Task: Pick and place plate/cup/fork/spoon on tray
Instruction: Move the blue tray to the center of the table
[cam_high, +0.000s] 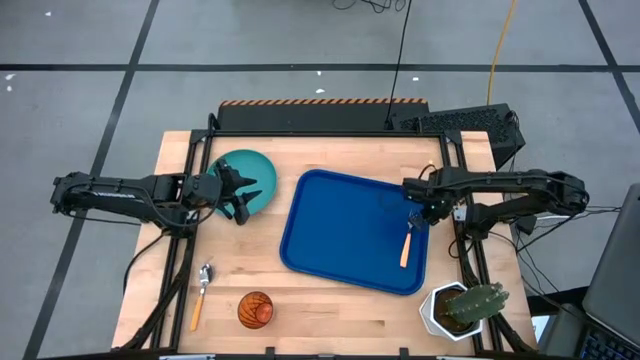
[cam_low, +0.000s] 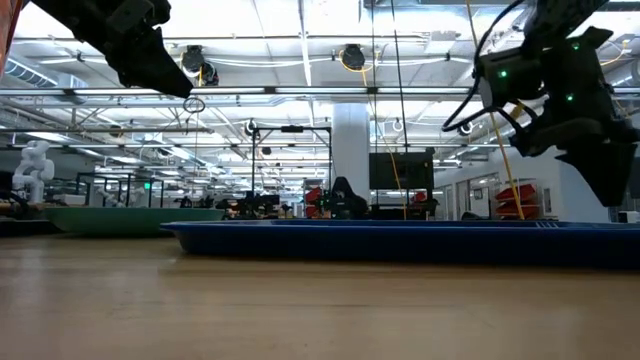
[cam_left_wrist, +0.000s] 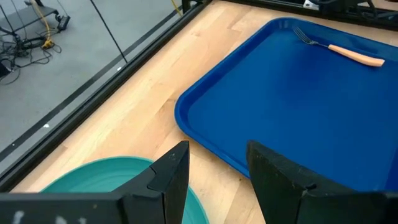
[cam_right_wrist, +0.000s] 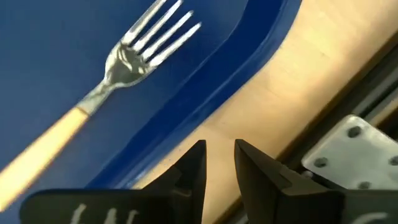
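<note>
Large rectangular blue plastic tray (cam_high: 345, 230) with rounded corners and a raised rim sits mid-table on the light wooden table (cam_high: 330, 310), slightly skewed.

Round teal-green plate (cam_high: 252, 177) lies on the wood left of the tray, apart from it. Left gripper (cam_high: 238, 195) hovers over the plate's near-right edge, fingers (cam_left_wrist: 171, 171) part open, nothing between them; the plate rim and tray corner both show past them in the left wrist view.

White faceted pot with a green cactus (cam_high: 465, 308) stands at the near right corner, off the tray.

Small translucent amber ribbed cup (cam_high: 255, 310) stands on the table near the front edge, just off the tray's near-left corner.

Slim fork (cam_high: 408, 243) with silver tines and orange handle lies inside the tray along its right side, tines toward the far edge. Right gripper (cam_high: 428, 207) hangs just above the tray's right rim, beside the tines, fingers (cam_right_wrist: 186, 171) narrow with a small gap, empty.

Orange-handled spoon (cam_high: 201, 293) with silver bowl lies on the wood left of the cup.
</note>
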